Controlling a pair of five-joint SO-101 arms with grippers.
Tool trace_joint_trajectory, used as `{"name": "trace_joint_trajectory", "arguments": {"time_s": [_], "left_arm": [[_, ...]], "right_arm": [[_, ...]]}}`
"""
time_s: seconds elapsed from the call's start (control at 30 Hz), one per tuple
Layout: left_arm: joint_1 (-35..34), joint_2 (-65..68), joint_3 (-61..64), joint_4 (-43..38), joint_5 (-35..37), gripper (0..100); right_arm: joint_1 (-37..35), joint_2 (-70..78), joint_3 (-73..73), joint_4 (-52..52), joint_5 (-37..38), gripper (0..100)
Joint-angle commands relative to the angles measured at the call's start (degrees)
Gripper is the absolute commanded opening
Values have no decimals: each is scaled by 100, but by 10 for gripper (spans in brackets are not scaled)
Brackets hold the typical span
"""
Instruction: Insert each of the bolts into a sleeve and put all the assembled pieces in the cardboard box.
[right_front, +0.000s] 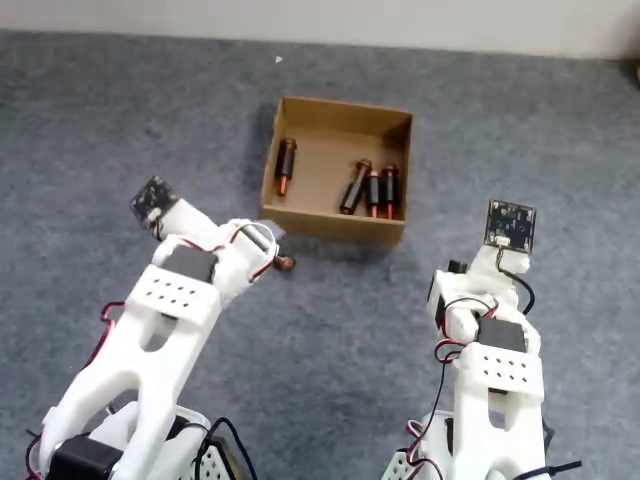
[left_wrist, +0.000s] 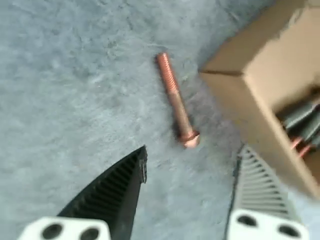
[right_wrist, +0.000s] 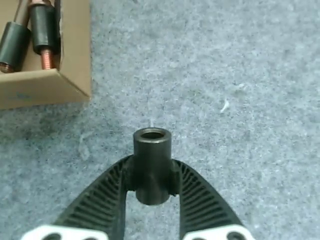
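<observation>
Right gripper (right_wrist: 151, 172), just off cardboard box (right_front: 335, 228) corner: clamped on sleeve (right_wrist: 151, 160), open bore clear of fingers, likely presented for bolt. Left gripper (left_wrist: 192, 152): spread wide, pitched down over bolt (left_wrist: 173, 97), which lies loose on carpet (right_front: 90, 120) just beside box front wall. Four assembled pieces (right_front: 372, 188) inside box.

4 assembled pieces (right_front: 355, 187) lie in the cardboard box (right_front: 330, 228); 1 bolt (left_wrist: 176, 102) lies before it.

Copper bolt (left_wrist: 175, 102) flat on grey carpet (left_wrist: 75, 75), just beyond the widely parted end effector (left_wrist: 192, 152), beside the cardboard box (left_wrist: 255, 50)
</observation>
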Motion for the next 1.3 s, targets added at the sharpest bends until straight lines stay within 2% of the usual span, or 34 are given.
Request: {"name": "trace_joint_trajectory", "arguments": {"time_s": [0.0, 0.1, 0.27, 0.4, 0.47, 0.8, 0.9, 1.07, 1.27], "left_arm": [[4, -171, -734, 1055, -1662, 219], [-40, -171, -840, 1292, -3130, 161], [-479, -136, -857, 1213, -5574, 63], [-602, -127, -875, 1029, -7640, 53], [-567, -163, -875, 1029, -8422, 52], [-180, 101, -1692, 1284, -11007, 53], [22, 673, -2193, 1864, -11754, 71], [75, 1815, -3178, 2479, -12501, 184], [75, 2730, -3688, 2796, -13925, 188]], "right_arm": [[66, -145, -48, -171, -9, 5], [66, -145, -48, -171, -9, 5], [66, -145, -48, -171, -9, 5], [66, -145, -48, -180, -9, 5], [66, -154, -57, -180, -9, 5], [66, -189, -66, -180, 0, 5], [75, -189, -84, -180, 0, 5], [75, -189, -75, -180, 308, 5], [75, -189, -84, -180, 352, 5]]}}
